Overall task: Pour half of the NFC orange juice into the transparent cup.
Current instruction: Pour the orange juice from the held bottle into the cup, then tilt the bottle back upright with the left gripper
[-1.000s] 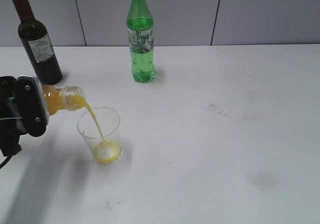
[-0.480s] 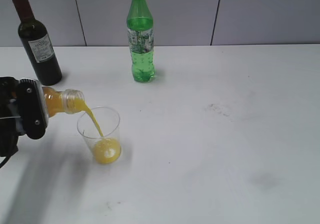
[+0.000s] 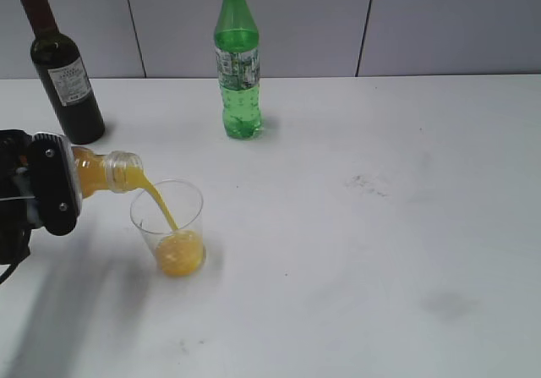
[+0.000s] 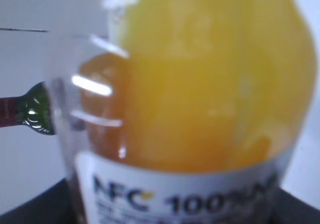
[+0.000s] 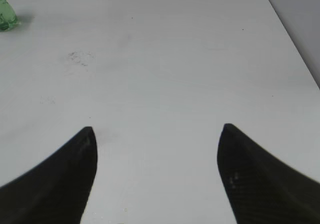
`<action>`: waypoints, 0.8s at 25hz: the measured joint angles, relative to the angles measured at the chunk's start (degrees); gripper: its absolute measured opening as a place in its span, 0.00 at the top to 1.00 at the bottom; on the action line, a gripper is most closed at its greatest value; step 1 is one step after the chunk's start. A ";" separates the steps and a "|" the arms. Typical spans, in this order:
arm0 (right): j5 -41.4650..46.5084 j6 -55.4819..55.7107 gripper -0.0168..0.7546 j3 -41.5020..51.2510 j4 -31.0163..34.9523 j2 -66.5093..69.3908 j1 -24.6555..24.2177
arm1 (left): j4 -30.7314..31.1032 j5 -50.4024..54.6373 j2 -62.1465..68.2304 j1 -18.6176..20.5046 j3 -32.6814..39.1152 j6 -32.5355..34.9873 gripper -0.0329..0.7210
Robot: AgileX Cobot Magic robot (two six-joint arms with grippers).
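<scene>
My left gripper (image 3: 52, 183) is shut on the NFC orange juice (image 3: 106, 171) and holds it tipped on its side, neck to the right, above the transparent cup (image 3: 168, 226). A stream of juice runs from the open neck into the cup, which holds a low layer of juice. In the left wrist view the bottle (image 4: 200, 93) fills the frame, orange with a white NFC label. My right gripper (image 5: 157, 131) is open and empty over bare table; it does not show in the exterior view.
A dark wine bottle (image 3: 63, 69) stands at the back left, close behind the left gripper; its neck shows in the left wrist view (image 4: 22, 111). A tall green soda bottle (image 3: 237, 61) stands at the back centre. The white table (image 3: 380, 226) stretches right.
The juice level in the cup has risen a little while the stream keeps flowing. The left gripper and bottle hold nearly the same tilt. The right gripper has not moved.
</scene>
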 joint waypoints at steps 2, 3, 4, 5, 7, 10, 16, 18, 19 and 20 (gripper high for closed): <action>0.00 0.00 0.24 0.00 0.00 0.00 0.00 | 0.00 0.00 0.00 0.00 0.00 0.00 0.33; 0.00 0.00 0.24 0.00 0.00 0.00 0.00 | 0.00 0.00 0.00 0.00 0.00 0.00 0.33; 0.00 0.00 0.24 0.00 0.00 0.00 0.00 | 0.00 0.00 0.00 0.00 0.00 0.00 0.33; 0.00 0.00 0.24 0.00 0.00 0.00 0.00 | 0.00 0.00 0.00 0.00 0.00 0.00 0.33; 0.00 0.05 0.24 0.00 0.00 0.00 0.00 | -0.10 0.00 0.00 0.00 0.00 0.00 0.33; 0.00 0.05 0.24 0.00 0.00 0.00 0.00 | -0.15 0.00 0.00 0.00 -0.04 0.00 0.33; 0.00 0.05 0.24 0.00 0.00 0.00 0.00 | -0.15 -0.38 0.00 0.00 -0.04 0.06 0.33; 0.00 0.05 0.24 0.00 0.00 0.00 0.00 | -0.15 -1.26 0.00 0.00 -0.04 0.06 0.33; 0.00 0.05 0.24 0.00 0.00 0.00 0.00 | -0.15 -1.51 0.00 0.00 -0.04 0.06 0.33; 0.00 0.05 0.24 0.00 0.00 0.00 0.00 | -0.15 -1.66 0.00 0.00 -0.04 0.06 0.33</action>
